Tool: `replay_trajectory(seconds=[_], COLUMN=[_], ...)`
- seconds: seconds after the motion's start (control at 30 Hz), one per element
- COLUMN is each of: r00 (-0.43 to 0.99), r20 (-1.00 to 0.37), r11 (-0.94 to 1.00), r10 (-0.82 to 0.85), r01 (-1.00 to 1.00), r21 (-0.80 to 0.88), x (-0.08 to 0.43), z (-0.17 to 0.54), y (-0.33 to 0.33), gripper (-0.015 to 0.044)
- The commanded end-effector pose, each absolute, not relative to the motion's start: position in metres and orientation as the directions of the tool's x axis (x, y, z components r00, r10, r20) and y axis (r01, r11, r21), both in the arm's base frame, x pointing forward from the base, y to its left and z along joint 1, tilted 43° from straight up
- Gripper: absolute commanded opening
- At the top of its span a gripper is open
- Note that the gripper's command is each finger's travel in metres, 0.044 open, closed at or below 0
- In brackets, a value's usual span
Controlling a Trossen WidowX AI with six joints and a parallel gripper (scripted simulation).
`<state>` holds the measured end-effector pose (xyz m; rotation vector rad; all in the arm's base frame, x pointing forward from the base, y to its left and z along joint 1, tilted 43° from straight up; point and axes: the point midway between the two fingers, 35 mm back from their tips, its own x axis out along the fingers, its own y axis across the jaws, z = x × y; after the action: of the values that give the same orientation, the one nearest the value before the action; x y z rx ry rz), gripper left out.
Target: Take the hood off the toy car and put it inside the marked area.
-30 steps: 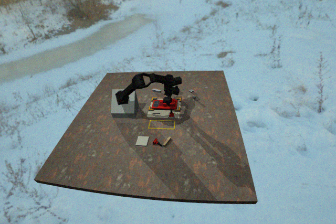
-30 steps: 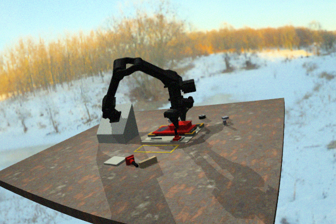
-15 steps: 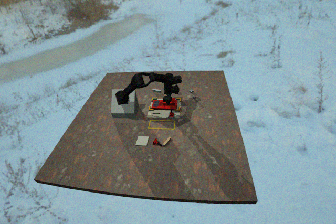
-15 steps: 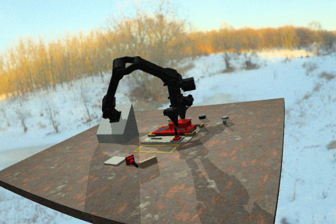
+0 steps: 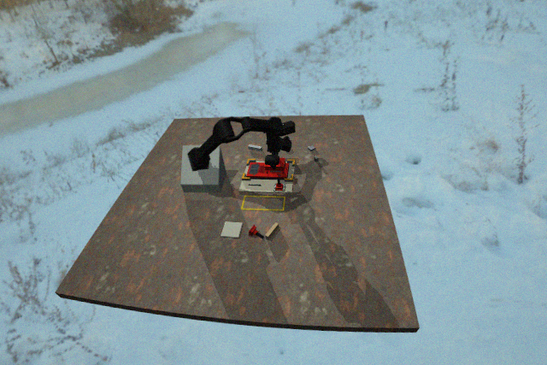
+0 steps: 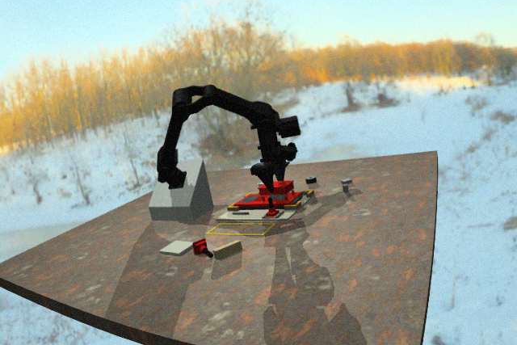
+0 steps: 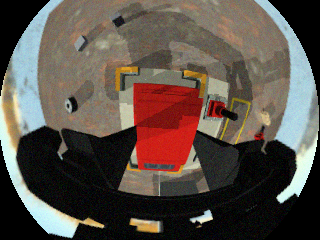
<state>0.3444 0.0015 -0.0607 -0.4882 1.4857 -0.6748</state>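
Snow-covered ground and a line of bare trees surround the brown worktop [image 6: 359,245], which carries the whole layout. Near the far edge, roughly at its middle, the red toy car [image 6: 266,198] sits on a pale base plate [image 6: 250,215] with yellow corner brackets. The gripper [image 6: 271,180] points straight down onto the raised red block at the car's right end, judged to be the hood [image 6: 279,187], and is closed on it at a fairly wide span; the hood appears slightly lifted off the car. The marked area [image 6: 240,229], a yellow outlined rectangle, lies just on the near side of the base plate. Further toward the near edge lie a pale tile [image 6: 176,247], a small red part [image 6: 200,246] and a tan block [image 6: 227,249]. Risks, as judged: a lift that is not vertical may drag the car body or the plate along; a grip near the hood's edge may slip mid-carry; release with the hood overlapping the yellow line would fail placement; incomplete retreat would leave the fingers in contact.
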Motion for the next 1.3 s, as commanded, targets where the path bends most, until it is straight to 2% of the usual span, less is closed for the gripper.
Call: replay_trajectory(seconds=[0.0,0.53,1.27], r00=[-0.032,-0.032,-0.032], r20=[-0.740,-0.741,-0.748], r11=[0.733,0.734,0.742], r10=[-0.671,-0.670,-0.663], r01=[0.117,0.116,0.108], r21=[-0.670,-0.669,-0.662], x=[0.347,0.348,0.335], z=[-0.057,-0.023,0.049], y=[0.006,0.037,-0.044], gripper=[0.0000,0.0000,0.0000])
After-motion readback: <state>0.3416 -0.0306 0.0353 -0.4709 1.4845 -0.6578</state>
